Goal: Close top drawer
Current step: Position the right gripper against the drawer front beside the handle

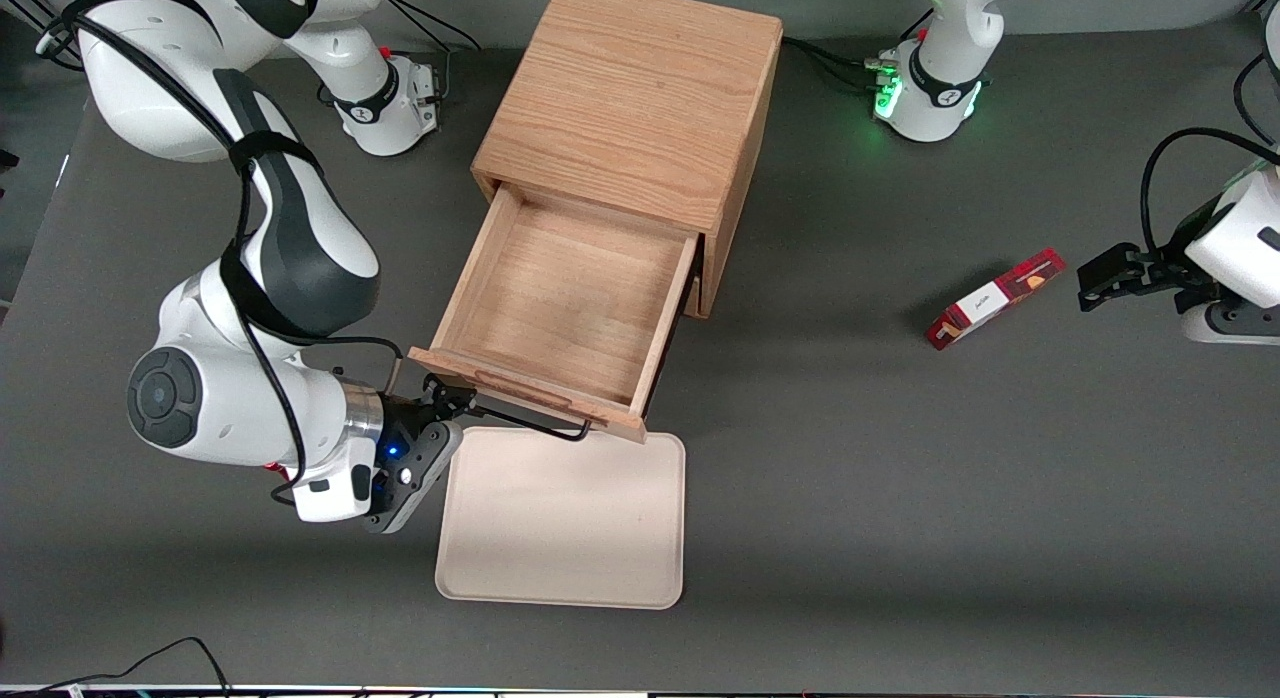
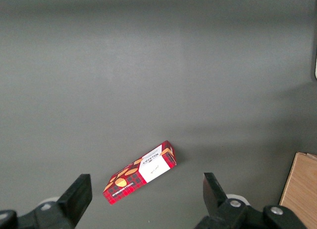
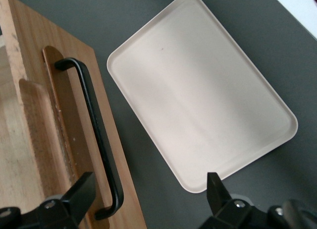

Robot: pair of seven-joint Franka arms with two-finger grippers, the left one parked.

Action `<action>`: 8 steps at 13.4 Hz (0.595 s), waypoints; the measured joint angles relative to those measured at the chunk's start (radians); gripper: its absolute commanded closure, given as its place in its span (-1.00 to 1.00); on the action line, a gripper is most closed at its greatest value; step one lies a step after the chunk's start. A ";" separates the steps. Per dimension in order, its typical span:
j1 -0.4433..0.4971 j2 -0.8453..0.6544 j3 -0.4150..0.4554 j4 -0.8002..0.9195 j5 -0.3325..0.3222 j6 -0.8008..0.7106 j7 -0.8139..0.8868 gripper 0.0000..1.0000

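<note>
The top drawer (image 1: 570, 298) is pulled far out of the light oak cabinet (image 1: 630, 98), and its inside is bare. Its front panel (image 3: 49, 115) carries a raised wooden strip and a black wire handle (image 3: 96, 135), which also shows as the handle (image 1: 530, 425) on the side facing the front camera. My right gripper (image 1: 445, 393) sits at the end of the drawer front nearest the working arm. The gripper (image 3: 148, 194) is open. One finger (image 3: 81, 194) hangs over the panel, the other finger (image 3: 215, 192) over the table, with the handle's end between them, ungripped.
A beige tray (image 1: 565, 518) lies on the grey table just in front of the drawer, nearer the front camera; the tray (image 3: 198, 90) is close to my gripper. A red biscuit box (image 1: 995, 298) lies toward the parked arm's end, seen as the box (image 2: 140, 172).
</note>
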 measured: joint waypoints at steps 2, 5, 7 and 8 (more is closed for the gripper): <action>0.005 0.006 0.001 0.000 0.000 -0.013 -0.010 -1.00; 0.013 0.018 0.004 -0.002 0.000 -0.014 -0.010 -1.00; 0.024 0.026 0.006 -0.002 0.000 -0.013 -0.010 -1.00; 0.028 0.030 0.006 -0.002 0.000 -0.011 -0.010 -1.00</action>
